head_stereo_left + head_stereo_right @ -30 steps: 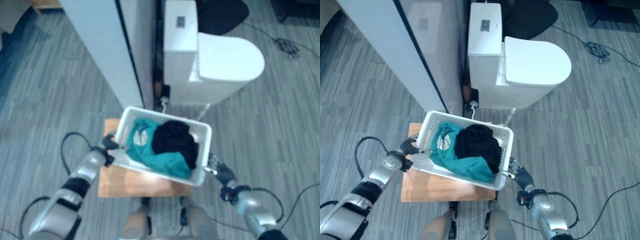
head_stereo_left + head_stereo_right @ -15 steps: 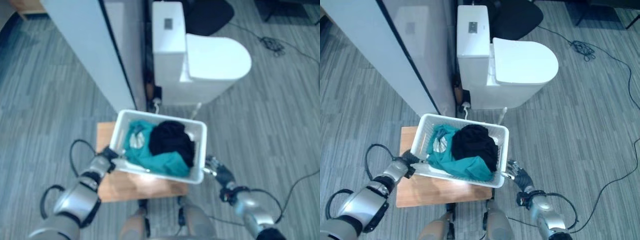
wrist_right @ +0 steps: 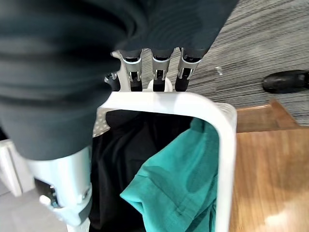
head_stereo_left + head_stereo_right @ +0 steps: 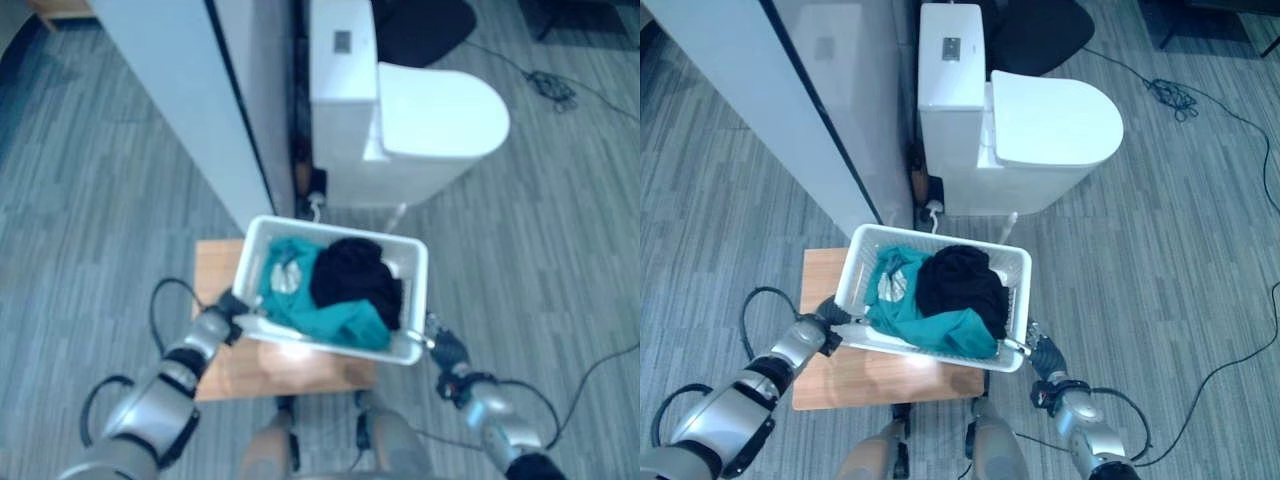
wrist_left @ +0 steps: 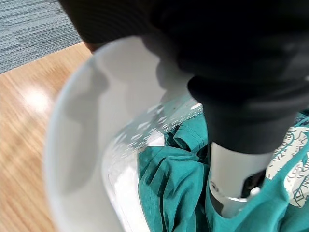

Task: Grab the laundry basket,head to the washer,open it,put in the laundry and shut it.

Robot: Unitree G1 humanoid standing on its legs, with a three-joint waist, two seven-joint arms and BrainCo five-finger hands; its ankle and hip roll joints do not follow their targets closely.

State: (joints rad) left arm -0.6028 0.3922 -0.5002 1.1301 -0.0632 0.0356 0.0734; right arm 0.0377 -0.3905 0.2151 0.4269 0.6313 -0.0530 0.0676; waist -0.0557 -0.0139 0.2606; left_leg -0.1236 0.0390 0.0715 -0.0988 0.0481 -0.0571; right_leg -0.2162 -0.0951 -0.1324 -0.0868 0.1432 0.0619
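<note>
The white laundry basket (image 4: pixel 940 233) hangs over a low wooden stool (image 4: pixel 840 372), carrying a teal garment (image 4: pixel 902 305) and a black garment (image 4: pixel 960 285). My left hand (image 4: pixel 830 312) grips the basket's left rim, its thumb (image 5: pixel 236 179) inside over the teal cloth (image 5: pixel 169 183). At the right near corner my right hand (image 4: pixel 1043 350) clamps the rim (image 3: pixel 169 101). Its fingers (image 3: pixel 157 67) lie outside and its thumb (image 3: pixel 67 183) inside by the black cloth (image 3: pixel 125 145).
A white toilet (image 4: pixel 1040 120) stands just beyond the basket, with a pale partition wall (image 4: pixel 770 110) to its left. Grey plank floor (image 4: pixel 1180 260) spreads to the right, with black cables lying on it farther off.
The whole view has shifted a little, so the camera moved. Both hands keep their hold on the basket, which stays over the stool with its load unchanged.
</note>
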